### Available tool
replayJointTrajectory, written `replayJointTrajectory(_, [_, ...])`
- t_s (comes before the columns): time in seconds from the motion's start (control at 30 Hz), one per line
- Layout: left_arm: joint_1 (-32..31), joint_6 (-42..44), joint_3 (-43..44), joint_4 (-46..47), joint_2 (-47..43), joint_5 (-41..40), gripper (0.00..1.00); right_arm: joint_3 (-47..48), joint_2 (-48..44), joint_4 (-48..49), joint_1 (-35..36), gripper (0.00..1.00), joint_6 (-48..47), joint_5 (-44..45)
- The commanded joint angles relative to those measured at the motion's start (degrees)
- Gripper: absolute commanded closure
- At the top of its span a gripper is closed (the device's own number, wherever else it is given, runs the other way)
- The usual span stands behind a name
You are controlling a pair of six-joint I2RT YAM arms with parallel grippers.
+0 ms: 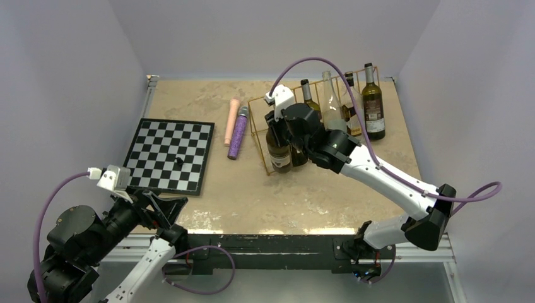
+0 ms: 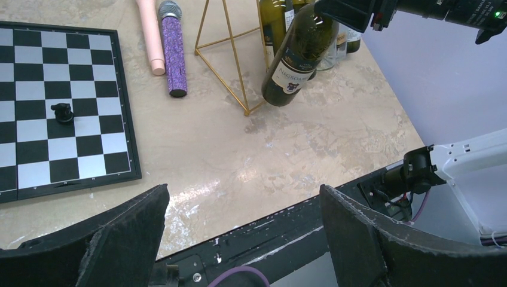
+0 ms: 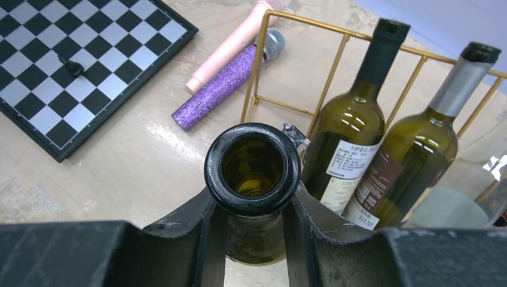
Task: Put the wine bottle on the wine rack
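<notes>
Beige mottled surface (image 1: 303,196), with the long golden wire wine rack (image 3: 335,63) at 1 o'clock. Task is partway. The dark green glass wine bottle (image 2: 293,60) is held by the neck, tilted, with its base at the rack's 9 o'clock end bay. It is not yet laid in, and I can't tell if it touches the wire. Right arm is stretched toward 12, right gripper (image 3: 252,209) jaws clamped under the bottle's lip. Left gripper (image 2: 245,239) is raised at 7, jaws apart and empty.
</notes>
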Motion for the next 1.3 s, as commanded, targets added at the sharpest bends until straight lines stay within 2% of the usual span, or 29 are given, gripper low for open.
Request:
replayJointTrajectory(0.0, [-0.22, 0.17, -0.34, 1.28, 0.09, 0.76, 0.01, 4.50, -2.02, 2.80, -2.10, 1.00, 2.87, -2.03])
replayJointTrajectory(0.83, [-0.22, 0.07, -1.06, 0.39, -0.40, 0.15, 0.01, 7.81, 9.57, 4.58, -6.85, 1.00, 5.67, -4.20])
replayJointTrajectory(1.27, [-0.22, 0.55, -1.03, -0.26, -0.47, -0.81, 0.01, 13.57, 17.76, 0.54, -10.37, 1.00, 10.63, -5.51])
